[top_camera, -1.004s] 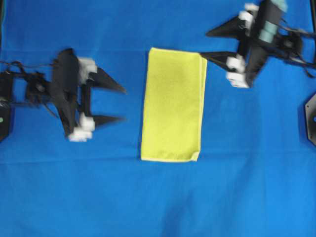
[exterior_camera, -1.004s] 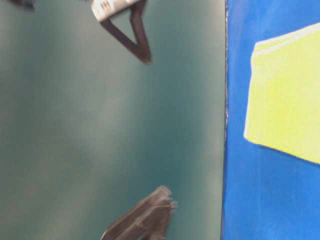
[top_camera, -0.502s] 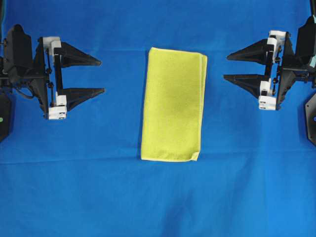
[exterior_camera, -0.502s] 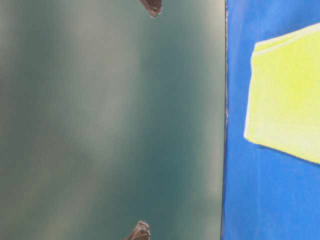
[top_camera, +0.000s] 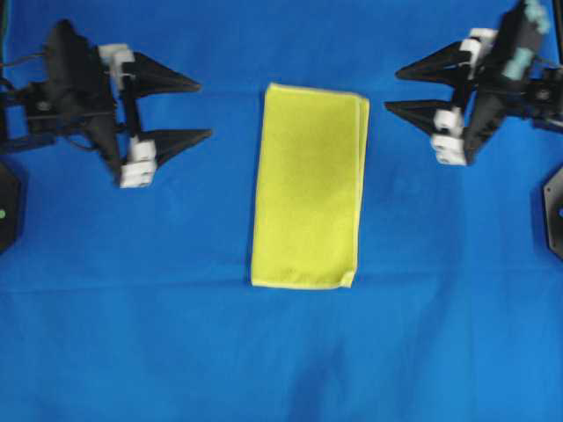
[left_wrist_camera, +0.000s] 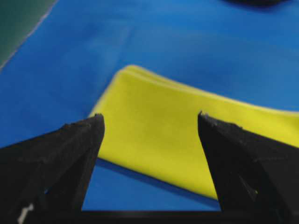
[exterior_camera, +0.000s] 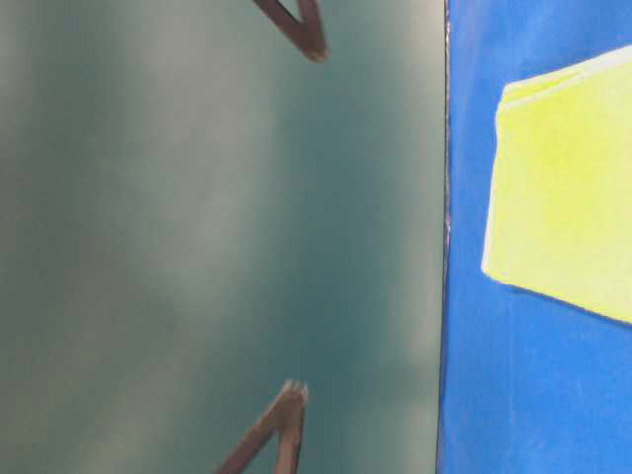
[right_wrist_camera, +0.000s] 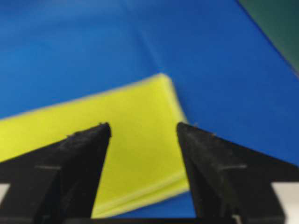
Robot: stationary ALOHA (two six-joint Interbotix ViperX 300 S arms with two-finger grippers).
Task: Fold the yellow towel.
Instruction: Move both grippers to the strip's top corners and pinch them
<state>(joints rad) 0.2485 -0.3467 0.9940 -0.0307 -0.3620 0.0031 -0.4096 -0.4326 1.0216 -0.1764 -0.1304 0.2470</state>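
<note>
- Overhead exterior view, from the left: the left gripper [top_camera: 201,110] stands near the top left of the blue cloth [top_camera: 281,352], jaws spread wide and empty, tips pointing at the yellow towel [top_camera: 310,186]. A second ago it sat lower and closer to the towel; half a second ago it had drawn back to the left edge; now it has swung round again toward the towel's top end.
- At the middle, the yellow towel lies flat as a tall rectangle, already doubled once, and has not shifted across the three moments.
- On the right, the right gripper [top_camera: 392,90] is also wide and empty. A second ago one tip sat against the towel's top right corner; it then pulled away and now points at that corner again, just apart from it.
- Judged from this, the first fold is done and both arms are lining up on the top edge for a second fold.
- Left wrist view shows what the overhead cannot: the towel's near corner framed between the left fingers [left_wrist_camera: 74,154], with blue cloth between.
- Right wrist view frames the layered hem between the right fingers [right_wrist_camera: 79,158].
- Table-level view shows the stacked edges of the towel.
</note>
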